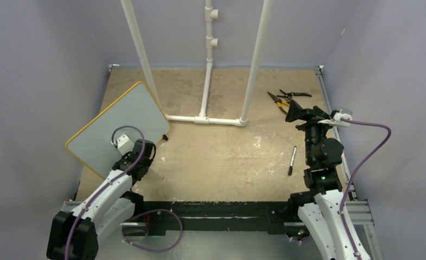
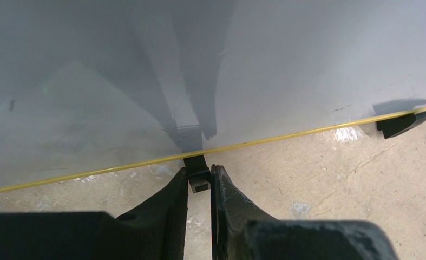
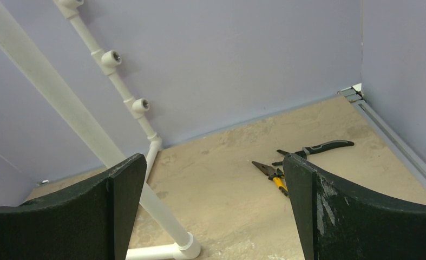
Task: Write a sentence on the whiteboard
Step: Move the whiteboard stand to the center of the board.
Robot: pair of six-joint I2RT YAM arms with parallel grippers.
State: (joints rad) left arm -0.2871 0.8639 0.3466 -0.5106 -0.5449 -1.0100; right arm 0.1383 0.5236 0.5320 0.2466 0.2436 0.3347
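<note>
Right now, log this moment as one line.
left end effector: shut on whiteboard foot | right end effector: open, empty | whiteboard: no writing | marker: on table

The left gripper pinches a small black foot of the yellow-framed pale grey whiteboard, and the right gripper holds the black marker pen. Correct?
No: the top external view shows the black marker pen lying on the tan table, and the right gripper is open and empty. The left gripper does pinch the small black foot of the yellow-framed whiteboard.
</note>
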